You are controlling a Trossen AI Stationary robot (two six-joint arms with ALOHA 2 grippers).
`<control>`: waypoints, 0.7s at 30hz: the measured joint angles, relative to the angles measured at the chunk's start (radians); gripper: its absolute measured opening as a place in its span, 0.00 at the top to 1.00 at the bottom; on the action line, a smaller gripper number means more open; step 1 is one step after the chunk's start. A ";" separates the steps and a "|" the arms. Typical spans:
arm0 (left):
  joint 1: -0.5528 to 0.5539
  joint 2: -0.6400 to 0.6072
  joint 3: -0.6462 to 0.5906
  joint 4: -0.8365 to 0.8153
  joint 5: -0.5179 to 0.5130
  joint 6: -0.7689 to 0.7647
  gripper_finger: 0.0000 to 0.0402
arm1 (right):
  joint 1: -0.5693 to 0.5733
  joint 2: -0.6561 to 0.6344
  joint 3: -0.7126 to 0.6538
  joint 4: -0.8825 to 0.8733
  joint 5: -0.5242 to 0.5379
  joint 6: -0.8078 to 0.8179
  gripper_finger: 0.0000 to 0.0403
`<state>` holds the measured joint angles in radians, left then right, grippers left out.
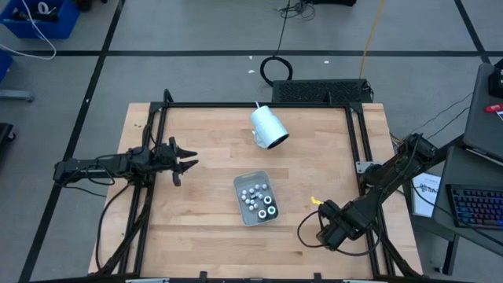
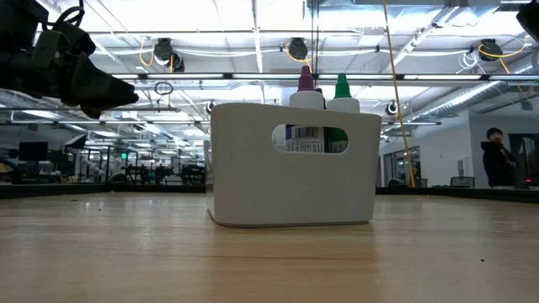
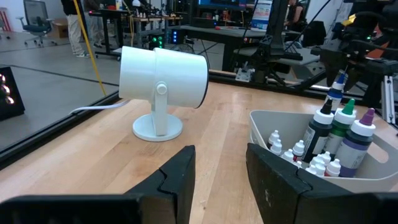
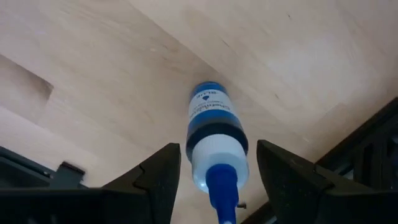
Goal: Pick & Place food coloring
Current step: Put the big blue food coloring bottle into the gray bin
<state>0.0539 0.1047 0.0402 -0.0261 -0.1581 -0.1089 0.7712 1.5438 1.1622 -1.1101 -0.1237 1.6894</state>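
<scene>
blue-labelled and blue-capped, one food coloring bottle (image 4: 216, 134) sits between the fingers of your right gripper (image 4: 214, 180), seen from the right wrist view with the wooden table (image 1: 204, 228) beneath it. the fingers stand on either side of the bottle with a little gap showing, so you cannot tell whether they are clamping it or only framing it. from above, that right gripper (image 1: 330, 228) is near the table's front right edge, well apart from the tray.

the rest of the food coloring (image 1: 257, 196) stands in the pale rectangular tray (image 1: 239, 185) at the table's middle: small whitish bottles (image 3: 318, 164) packed together, with larger dark bottles (image 3: 357, 140) beside them at one end. in the low view two tall caps, one purple (image 2: 306, 82) and one green (image 2: 342, 87), rise above the tray's wall.

your left gripper (image 1: 182, 163) hangs over the left part of the table, jaws parted and holding nothing, pointing toward the tray. its fingers (image 3: 180, 180) show spread in the left wrist view.

behind the tray, a white cylindrical lamp-like object (image 1: 268, 127) stands on a round base. a person (image 2: 497, 158) stands far off in the room.
</scene>
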 joint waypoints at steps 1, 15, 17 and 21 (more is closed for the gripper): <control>0.000 0.000 0.000 0.000 0.000 0.000 0.63 | 0.000 0.001 0.000 0.001 -0.003 -0.001 0.51; 0.000 0.000 0.000 0.000 0.000 0.000 0.63 | 0.000 0.001 0.000 0.030 -0.002 -0.063 0.74; 0.000 0.000 0.000 0.000 0.000 0.000 0.63 | -0.001 0.001 0.000 0.061 0.038 -0.111 0.74; 0.000 0.000 0.000 0.000 0.000 0.000 0.63 | -0.022 0.003 0.035 0.092 0.139 -0.228 0.74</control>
<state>0.0540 0.1044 0.0402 -0.0257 -0.1581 -0.1089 0.7495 1.5463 1.1975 -1.0180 0.0153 1.4617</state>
